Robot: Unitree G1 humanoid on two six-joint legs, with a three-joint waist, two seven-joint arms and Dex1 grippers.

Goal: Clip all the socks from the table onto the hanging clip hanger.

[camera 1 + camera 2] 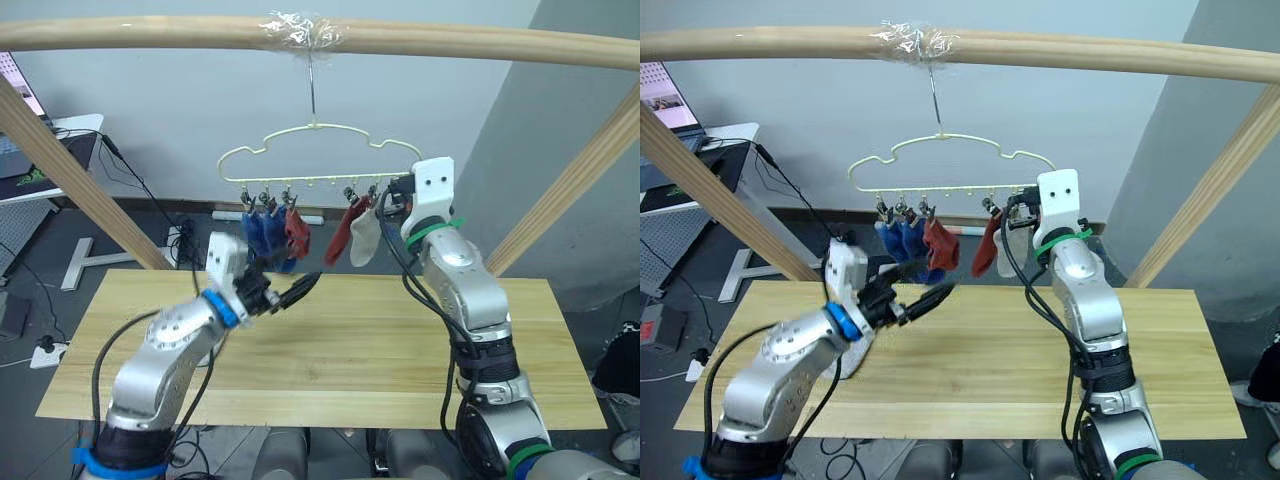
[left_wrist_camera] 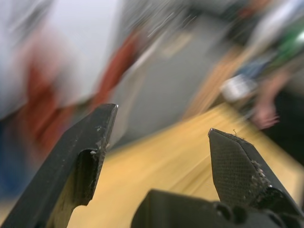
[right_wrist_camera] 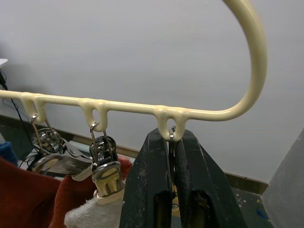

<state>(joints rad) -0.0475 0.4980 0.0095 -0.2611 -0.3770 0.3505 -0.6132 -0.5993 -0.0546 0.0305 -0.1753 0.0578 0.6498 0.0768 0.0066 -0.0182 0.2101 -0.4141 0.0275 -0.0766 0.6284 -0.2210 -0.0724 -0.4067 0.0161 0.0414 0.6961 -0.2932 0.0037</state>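
The pale yellow-green clip hanger (image 1: 318,150) hangs by its hook from the wooden bar. Clipped on it are two blue socks (image 1: 264,234), a rust red sock (image 1: 297,231), another rust red sock (image 1: 342,236) and a light grey sock (image 1: 365,240). My right gripper (image 1: 393,200) is raised to the hanger's right end. In the right wrist view its fingers (image 3: 142,190) are shut on the last metal clip (image 3: 172,135). My left gripper (image 1: 303,289) hovers over the table (image 1: 400,350) below the socks, open and empty (image 2: 161,142).
A thick wooden bar frame (image 1: 150,32) spans the top, with slanted posts at the left (image 1: 60,160) and right (image 1: 570,190). A white desk with a laptop (image 1: 60,125) stands at the far left. Cables lie on the floor behind the table.
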